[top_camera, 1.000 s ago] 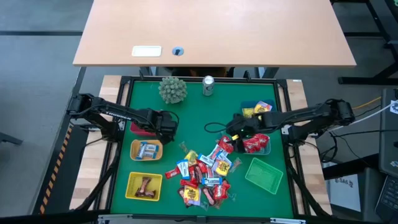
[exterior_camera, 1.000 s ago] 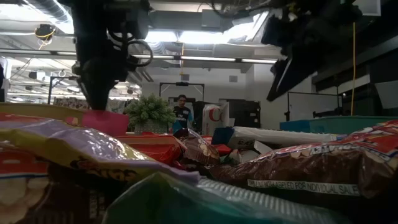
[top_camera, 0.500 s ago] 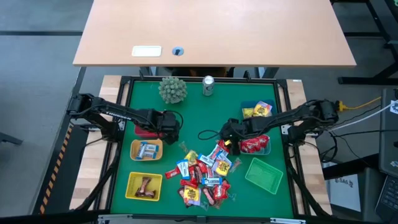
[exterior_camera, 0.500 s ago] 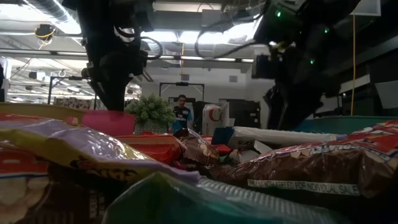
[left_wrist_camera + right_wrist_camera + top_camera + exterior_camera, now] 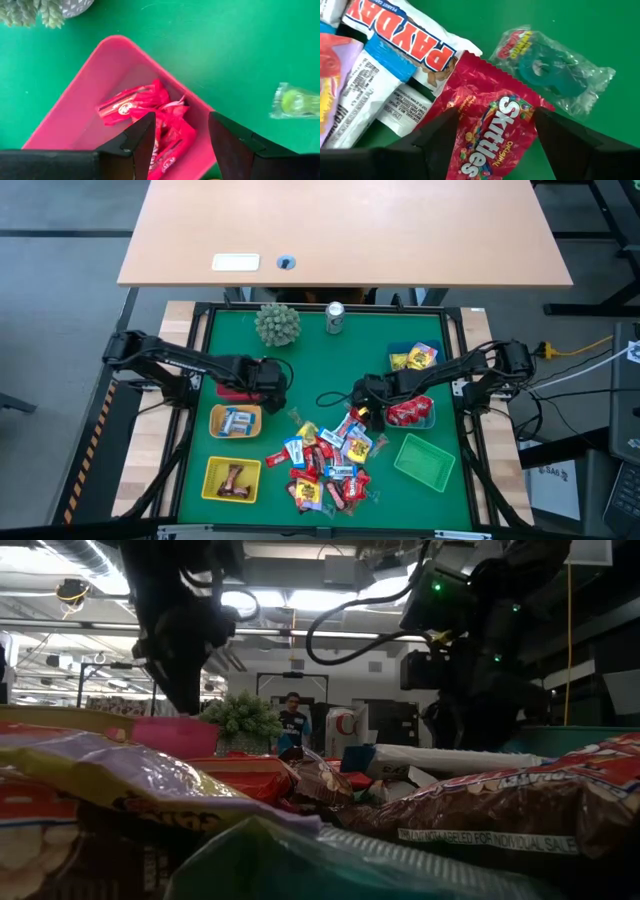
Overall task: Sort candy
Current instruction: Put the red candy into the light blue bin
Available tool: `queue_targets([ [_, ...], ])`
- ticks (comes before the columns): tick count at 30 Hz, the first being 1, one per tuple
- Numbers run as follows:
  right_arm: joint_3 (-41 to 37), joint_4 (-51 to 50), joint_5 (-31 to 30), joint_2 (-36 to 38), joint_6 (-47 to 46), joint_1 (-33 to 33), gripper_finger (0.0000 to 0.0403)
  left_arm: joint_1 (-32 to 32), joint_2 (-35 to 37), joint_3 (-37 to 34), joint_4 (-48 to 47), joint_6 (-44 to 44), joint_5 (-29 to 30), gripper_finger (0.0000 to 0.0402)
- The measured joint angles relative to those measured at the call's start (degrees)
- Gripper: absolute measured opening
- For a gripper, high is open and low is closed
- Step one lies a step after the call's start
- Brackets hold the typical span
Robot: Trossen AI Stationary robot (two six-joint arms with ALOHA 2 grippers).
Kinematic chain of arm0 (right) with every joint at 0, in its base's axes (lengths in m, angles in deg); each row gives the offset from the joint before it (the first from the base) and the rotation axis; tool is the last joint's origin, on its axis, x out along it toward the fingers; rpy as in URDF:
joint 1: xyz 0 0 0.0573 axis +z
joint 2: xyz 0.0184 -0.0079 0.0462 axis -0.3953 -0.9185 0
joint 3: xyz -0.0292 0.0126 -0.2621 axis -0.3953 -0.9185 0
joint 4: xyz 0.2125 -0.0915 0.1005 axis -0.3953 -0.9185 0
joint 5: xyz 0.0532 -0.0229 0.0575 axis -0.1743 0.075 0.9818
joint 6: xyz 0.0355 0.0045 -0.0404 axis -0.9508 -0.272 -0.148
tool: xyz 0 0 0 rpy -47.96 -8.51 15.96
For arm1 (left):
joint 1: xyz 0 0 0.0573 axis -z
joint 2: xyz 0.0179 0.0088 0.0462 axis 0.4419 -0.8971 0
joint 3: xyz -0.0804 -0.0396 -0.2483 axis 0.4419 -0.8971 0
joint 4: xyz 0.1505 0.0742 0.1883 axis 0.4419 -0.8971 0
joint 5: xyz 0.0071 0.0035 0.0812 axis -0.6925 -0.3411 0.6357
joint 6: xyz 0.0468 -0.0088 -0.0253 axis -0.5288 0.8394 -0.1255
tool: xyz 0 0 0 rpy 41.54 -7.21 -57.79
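Hovering wide open over the candy pile's far edge, the right gripper is framing a red Skittles pack, while the left gripper, open too, is moving above the pink basket.

A work hall with a wooden table and grey floor

A pale wooden table is seen from above beyond the green mat, with a white label and a small round hole on its top. Grey floor is spread around it, and cables are laid at the right. At table height, long ceiling lights are lit, a dark doorway is framed in the far wall, and a person is stood there.
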Motion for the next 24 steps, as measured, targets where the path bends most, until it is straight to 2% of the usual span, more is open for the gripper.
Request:
queue_targets([
  [11,0.00,0.31,0.31,-0.03,0.04,0.02,0.0154,3.65,2.20,3.91,0.31,-0.43,0.70,0.0169],
  [24,0.00,0.33,0.27,-0.03,0.11,0.02,0.0042,7.15,2.18,4.15,9.33,-3.11,0.72,0.0169],
])
